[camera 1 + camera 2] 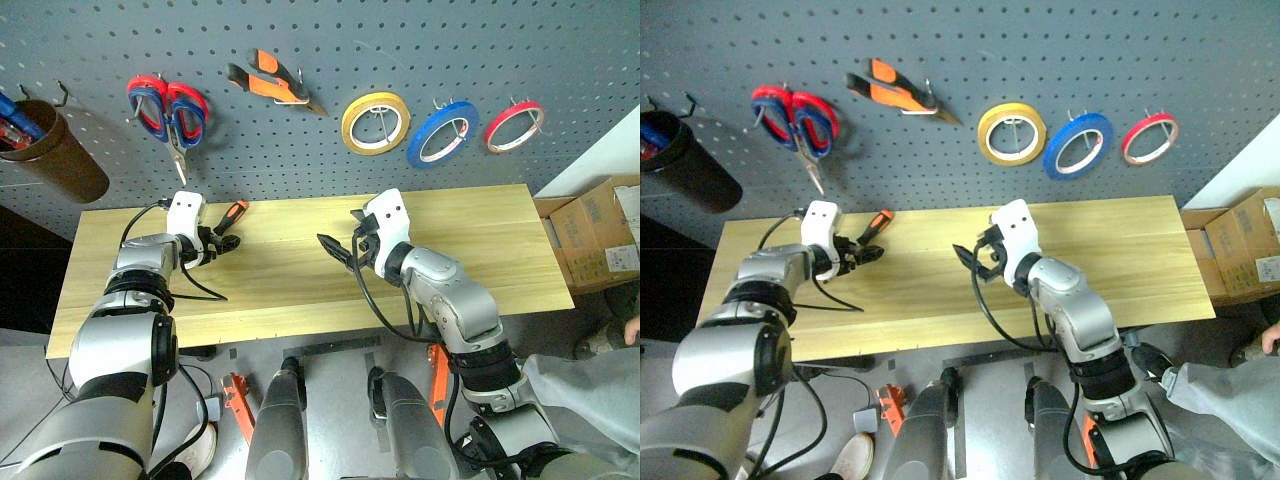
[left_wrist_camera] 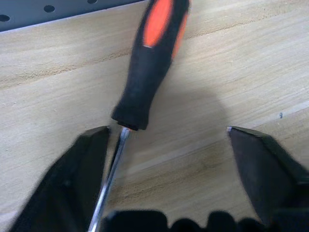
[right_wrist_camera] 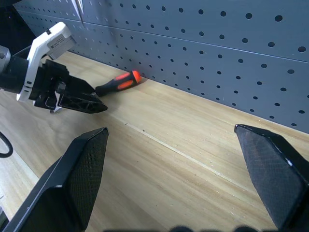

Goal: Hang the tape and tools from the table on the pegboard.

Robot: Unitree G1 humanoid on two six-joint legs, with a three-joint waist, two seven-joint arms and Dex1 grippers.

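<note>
A slim screwdriver [image 2: 149, 63] with an orange-and-black handle lies on the light wood table [image 1: 480, 250], its handle toward the pegboard [image 1: 400, 40]. My left gripper [image 2: 167, 131] is open around the metal shaft, which runs close along one finger [image 2: 87, 164]. My right gripper [image 1: 336, 240] hovers open over the middle of the table with nothing in it. On the pegboard hang the blue tape [image 1: 440, 133], the orange-and-black pliers [image 1: 270, 82], and scissors [image 1: 167, 108] with red and dark blue handle loops overlapping.
A yellow roll [image 1: 375, 122] and a red roll [image 1: 514, 126] hang beside the blue tape. A brown cup [image 1: 55, 155] with pens hangs at the board's left. Cardboard boxes [image 1: 600, 235] stand past the table's right end, and a person's hand [image 1: 630, 328] shows there.
</note>
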